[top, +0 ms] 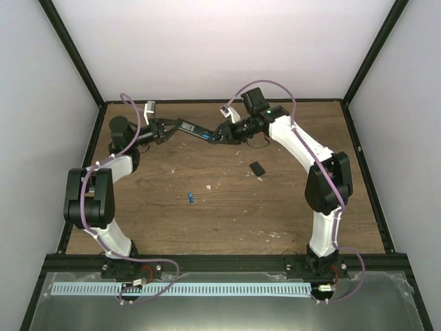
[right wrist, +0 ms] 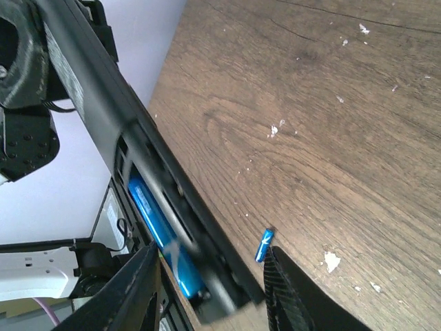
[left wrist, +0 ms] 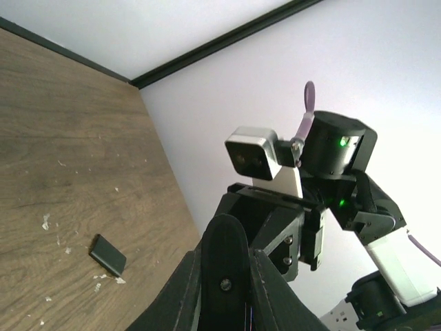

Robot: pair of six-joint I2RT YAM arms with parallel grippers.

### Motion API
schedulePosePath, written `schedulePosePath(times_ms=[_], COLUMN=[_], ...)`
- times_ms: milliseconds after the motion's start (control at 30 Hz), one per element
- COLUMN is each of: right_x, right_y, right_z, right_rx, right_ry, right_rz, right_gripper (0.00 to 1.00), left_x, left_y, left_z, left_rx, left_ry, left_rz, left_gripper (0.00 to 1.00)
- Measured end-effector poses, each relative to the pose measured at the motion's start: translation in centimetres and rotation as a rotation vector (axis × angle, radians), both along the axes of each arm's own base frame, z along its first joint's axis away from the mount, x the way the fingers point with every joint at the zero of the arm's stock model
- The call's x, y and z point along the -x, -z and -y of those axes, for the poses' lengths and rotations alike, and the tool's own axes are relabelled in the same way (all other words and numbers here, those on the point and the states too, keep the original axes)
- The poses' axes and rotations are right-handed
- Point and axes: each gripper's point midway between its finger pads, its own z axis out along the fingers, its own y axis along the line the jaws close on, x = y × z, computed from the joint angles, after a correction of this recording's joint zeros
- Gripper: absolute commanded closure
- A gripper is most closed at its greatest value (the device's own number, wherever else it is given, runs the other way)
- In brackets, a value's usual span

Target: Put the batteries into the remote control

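Note:
My left gripper (top: pixel 169 129) is shut on one end of the remote control (top: pixel 195 129) and holds it in the air over the far side of the table. In the left wrist view the remote's black end (left wrist: pixel 227 258) sits clamped between the fingers. My right gripper (top: pixel 219 134) is at the remote's other end, fingers spread on either side of it. In the right wrist view the remote (right wrist: pixel 103 103) has its compartment open, with one blue battery (right wrist: pixel 162 238) lying in it. The second battery (top: pixel 189 198) lies on the table, and it also shows in the right wrist view (right wrist: pixel 264 245).
A small black cover piece (top: pixel 256 169) lies on the wooden table (top: pixel 227 214) right of centre, also seen in the left wrist view (left wrist: pixel 108 254). White walls with black frame posts close in the back and sides.

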Motion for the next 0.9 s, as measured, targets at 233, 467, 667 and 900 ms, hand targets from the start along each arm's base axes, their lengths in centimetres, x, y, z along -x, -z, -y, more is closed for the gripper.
schedulePosePath(times_ms=[233,467,667,900], right_x=[0.5,0.4,0.2,0.0], right_y=[1.0,0.6,-1.7,-2.4], right_z=[0.3,0.3,-0.2,-0.2], right_rx=[0.029,0.002,-0.086,-0.123], right_ry=[0.002,0.011,-0.003,0.005], right_rz=[-0.023,-0.03,-0.014,-0.039], right_gripper=[0.65,0.56,0.55,0.6], left_x=[-0.5,-0.4,-0.3,-0.2], left_y=[-0.6,-0.6,-0.6,-0.8], left_z=[-1.3,-1.3,-1.3,-1.3], left_rx=[0.004,0.004,0.003,0.004], left_ry=[-0.031,-0.024,-0.015,-0.014], left_rz=[0.019,0.02,0.02,0.031], left_gripper=[1.0,1.0,1.0,1.0])
